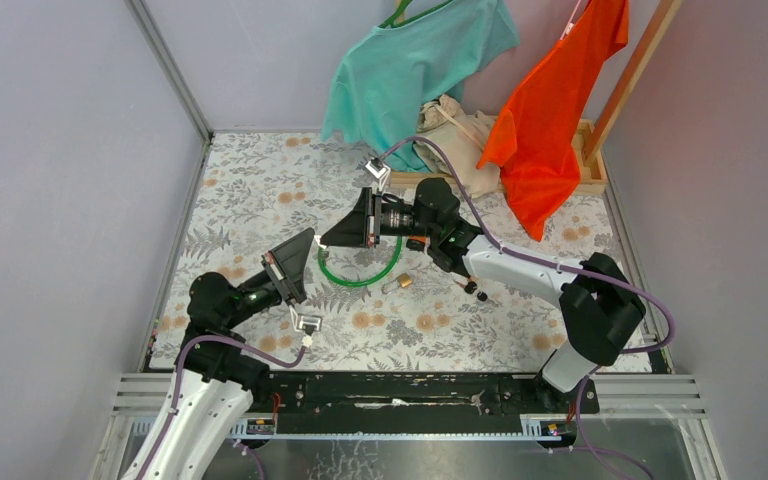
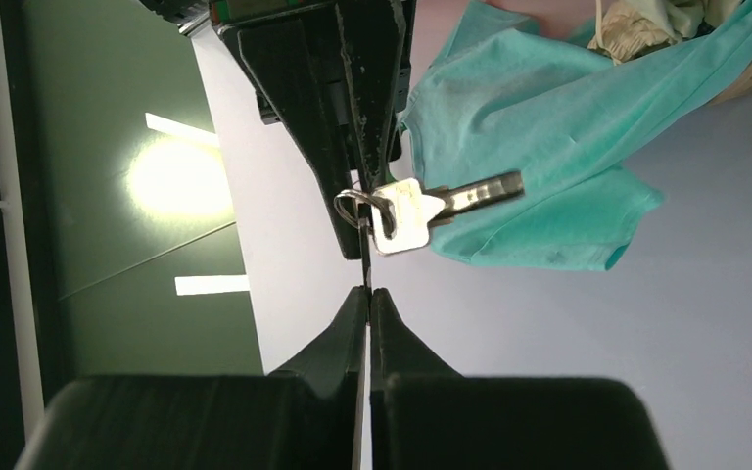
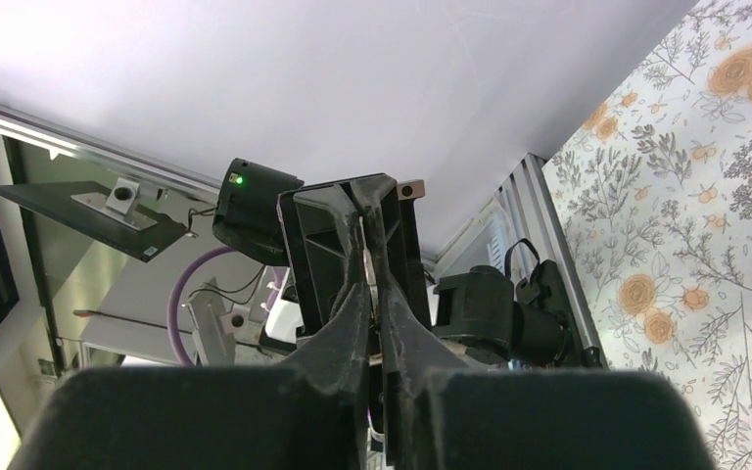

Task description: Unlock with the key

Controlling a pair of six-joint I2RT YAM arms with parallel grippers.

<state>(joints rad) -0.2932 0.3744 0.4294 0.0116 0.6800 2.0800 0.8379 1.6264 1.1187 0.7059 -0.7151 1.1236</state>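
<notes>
Two small black-headed keys [image 1: 475, 291] lie on the floral cloth, below my right forearm. My grippers meet tip to tip above the cloth. The left gripper [image 1: 305, 258] [image 2: 367, 291] is shut on a thin strip that runs up to a key ring [image 2: 352, 206]. An all-silver key [image 2: 401, 217] hangs from that ring beside the right gripper's fingers [image 2: 352, 117]. The right gripper [image 1: 332, 238] [image 3: 370, 294] is shut on a silver piece seen edge-on. An orange bit [image 1: 416, 244], perhaps the padlock, shows under the right wrist.
A green cable loop [image 1: 360, 275] and a small brass piece [image 1: 401, 283] lie on the floral cloth [image 1: 260, 190] below the grippers. A teal shirt [image 1: 410, 70] and an orange shirt [image 1: 550, 120] hang at the back over a wooden stand [image 1: 592, 165]. Grey walls stand on both sides.
</notes>
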